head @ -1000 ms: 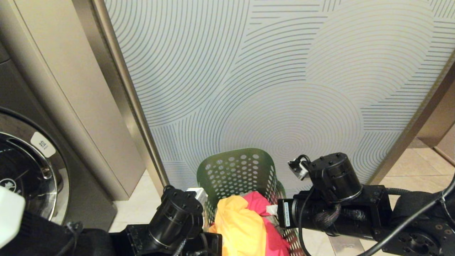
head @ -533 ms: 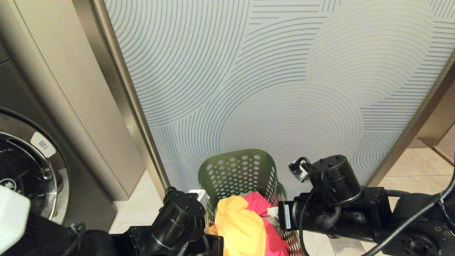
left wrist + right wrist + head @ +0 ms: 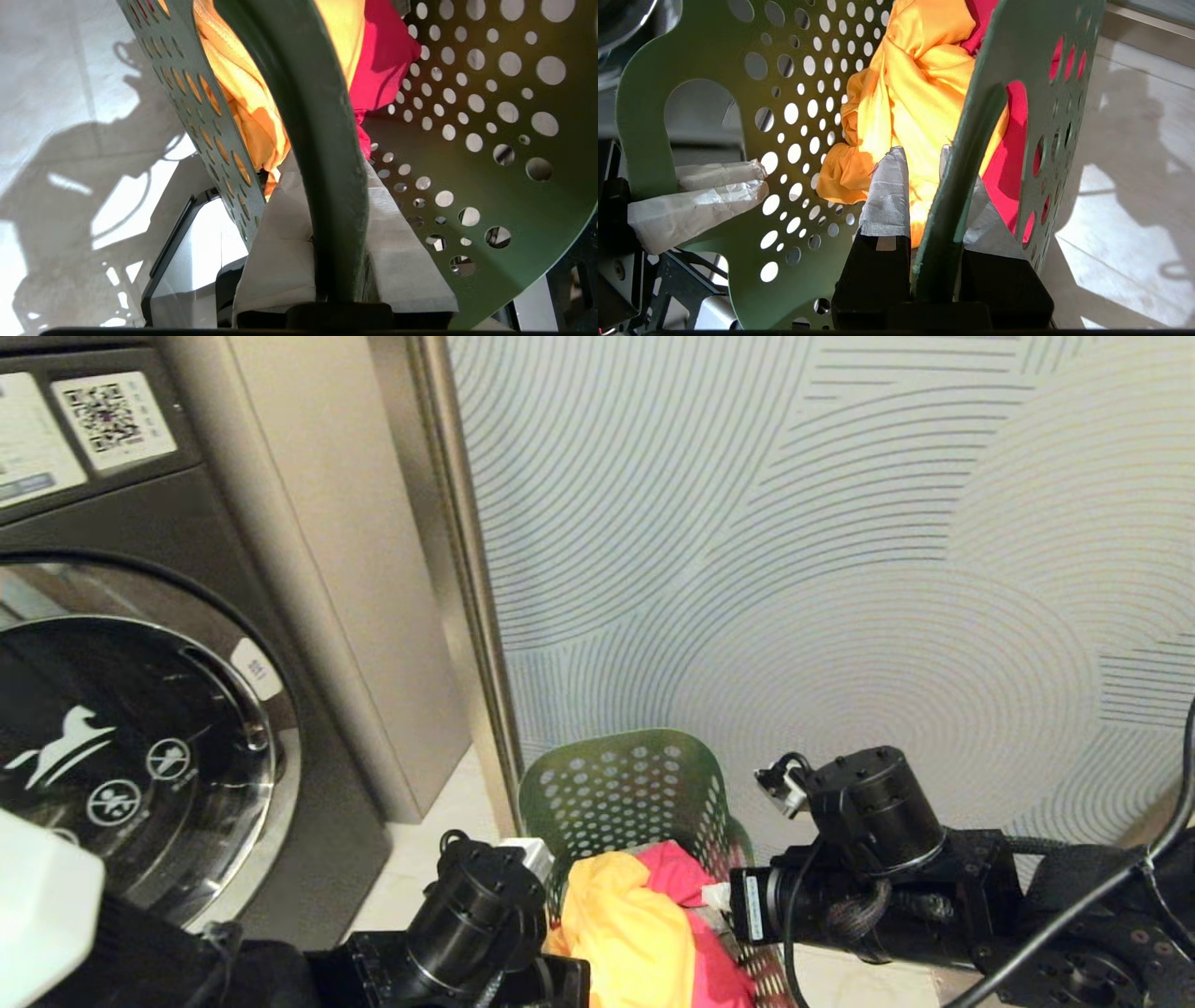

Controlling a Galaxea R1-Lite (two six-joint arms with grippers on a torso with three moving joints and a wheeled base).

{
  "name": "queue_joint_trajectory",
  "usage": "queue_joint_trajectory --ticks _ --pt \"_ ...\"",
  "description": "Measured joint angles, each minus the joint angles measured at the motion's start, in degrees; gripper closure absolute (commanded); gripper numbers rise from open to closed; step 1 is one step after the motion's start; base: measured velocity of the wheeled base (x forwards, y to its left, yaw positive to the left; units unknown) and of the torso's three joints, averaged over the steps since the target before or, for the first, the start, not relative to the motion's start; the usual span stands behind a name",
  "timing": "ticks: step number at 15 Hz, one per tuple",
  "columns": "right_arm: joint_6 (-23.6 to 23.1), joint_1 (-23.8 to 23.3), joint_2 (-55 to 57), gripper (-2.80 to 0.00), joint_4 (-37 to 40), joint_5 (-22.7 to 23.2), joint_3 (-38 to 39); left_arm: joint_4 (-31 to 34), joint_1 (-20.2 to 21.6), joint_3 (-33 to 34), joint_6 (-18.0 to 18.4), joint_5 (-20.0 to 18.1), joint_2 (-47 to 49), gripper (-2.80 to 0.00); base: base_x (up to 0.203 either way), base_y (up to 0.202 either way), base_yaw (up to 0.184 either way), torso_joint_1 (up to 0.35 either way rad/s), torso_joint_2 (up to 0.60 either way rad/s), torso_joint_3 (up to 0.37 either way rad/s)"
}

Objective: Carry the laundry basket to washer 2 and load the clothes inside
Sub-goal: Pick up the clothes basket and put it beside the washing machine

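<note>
The green laundry basket [image 3: 618, 782] hangs low in front of me between both arms. It holds the clothes: a yellow-orange garment [image 3: 627, 926] on top of a pink-red one [image 3: 680, 872]. My left gripper [image 3: 338, 219] is shut on the basket's rim [image 3: 322, 116] on one side, its taped fingers [image 3: 275, 242] pressed against the plastic. On the opposite side my right gripper [image 3: 924, 156] is shut on the rim [image 3: 966, 154] above a cut-out handle. A dark grey front-loading washer [image 3: 121, 747] with a white horse mark on its glass door stands at the left. No number shows on it.
A beige cabinet side [image 3: 327, 569] and a metal door frame [image 3: 467, 588] stand between the washer and a frosted panel with curved lines [image 3: 822, 551] straight ahead. Pale floor tiles [image 3: 425, 859] lie below, with sunlit patches beside the basket [image 3: 1125, 200].
The whole view has swung towards the washer, which now shows much more of its door and a QR label. Basket and arms keep their places before me; both grips are unchanged.
</note>
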Motion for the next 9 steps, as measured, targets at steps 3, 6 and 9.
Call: queue_joint_trajectory --ticks 3,6,9 --pt "0.0 0.0 0.1 0.00 -0.8 0.0 0.0 0.0 0.0 0.1 0.0 0.0 0.1 0.00 -0.001 -0.008 0.176 0.002 0.00 0.002" --pt "0.0 0.0 0.4 0.00 -0.9 0.0 0.1 0.0 0.0 0.2 0.0 0.1 0.1 0.00 0.003 -0.011 0.177 0.001 0.00 0.003" --pt "0.0 0.0 0.7 0.00 -0.9 0.0 0.1 0.0 0.0 0.3 0.0 0.1 0.1 0.00 0.000 -0.011 0.176 0.005 0.00 0.003"
